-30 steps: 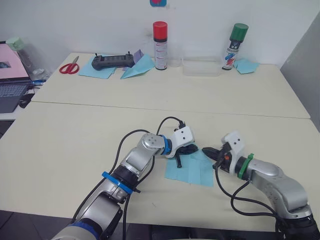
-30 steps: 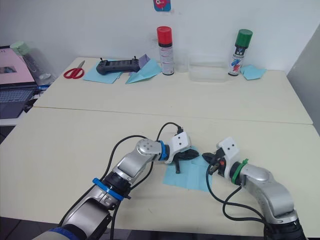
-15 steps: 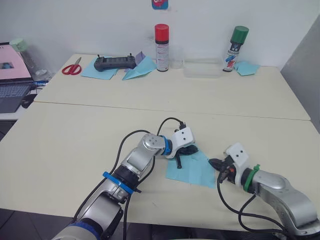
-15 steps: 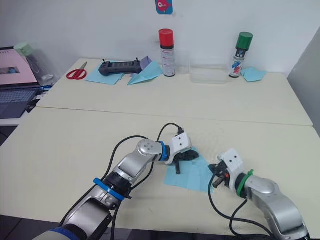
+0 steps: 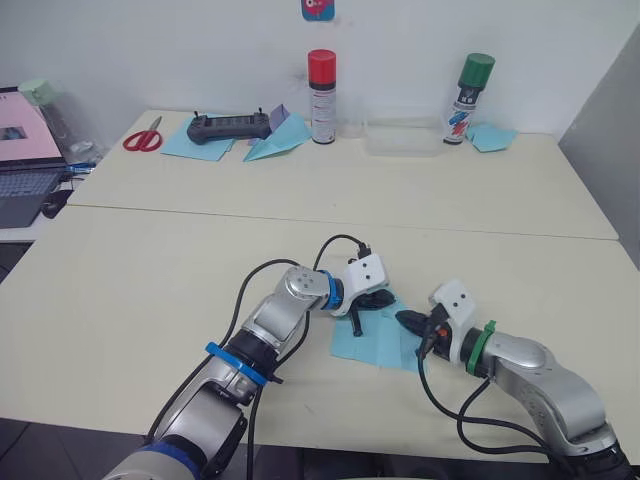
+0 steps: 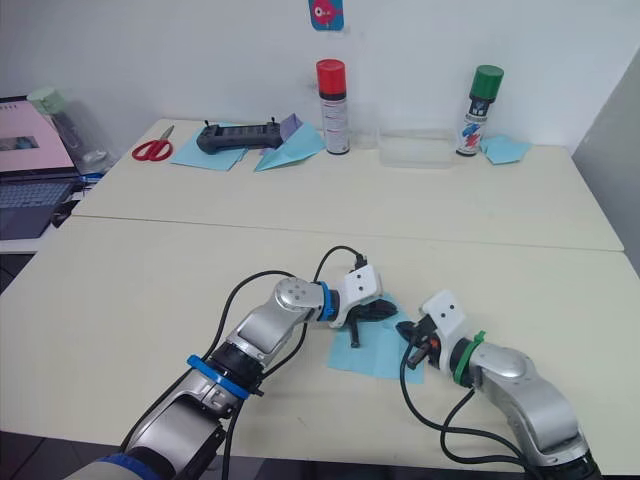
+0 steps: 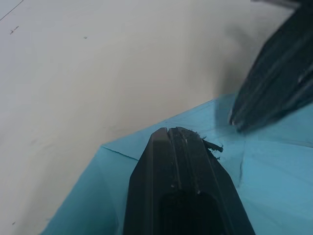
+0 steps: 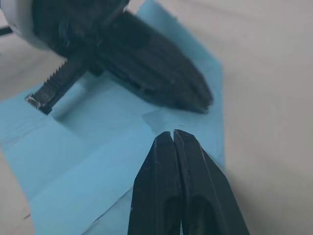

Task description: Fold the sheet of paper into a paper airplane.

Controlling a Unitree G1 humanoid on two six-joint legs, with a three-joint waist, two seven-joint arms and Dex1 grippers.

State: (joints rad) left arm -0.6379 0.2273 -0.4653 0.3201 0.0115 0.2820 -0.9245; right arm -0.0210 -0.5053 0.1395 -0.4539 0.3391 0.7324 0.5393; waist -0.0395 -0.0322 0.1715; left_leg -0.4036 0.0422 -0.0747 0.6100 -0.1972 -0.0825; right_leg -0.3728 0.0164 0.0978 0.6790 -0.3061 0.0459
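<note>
Pressed together, both black-fingered grippers meet over the thin light-blue creased sheet of paper [image 5: 380, 340] flat at lower centre: left gripper [image 5: 385, 300] on its upper edge, right gripper [image 5: 406, 321] nearer its right edge.

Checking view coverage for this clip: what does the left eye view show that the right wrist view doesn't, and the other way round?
The left eye view takes in the far table: scissors, a black controller, two spray cans, a clear tray and a laptop. The right wrist view gives the close detail: the right gripper with its fingers shut together, and crease lines in the paper. Both show the sheet of paper lying flat on the table and the left gripper resting on it.
</note>
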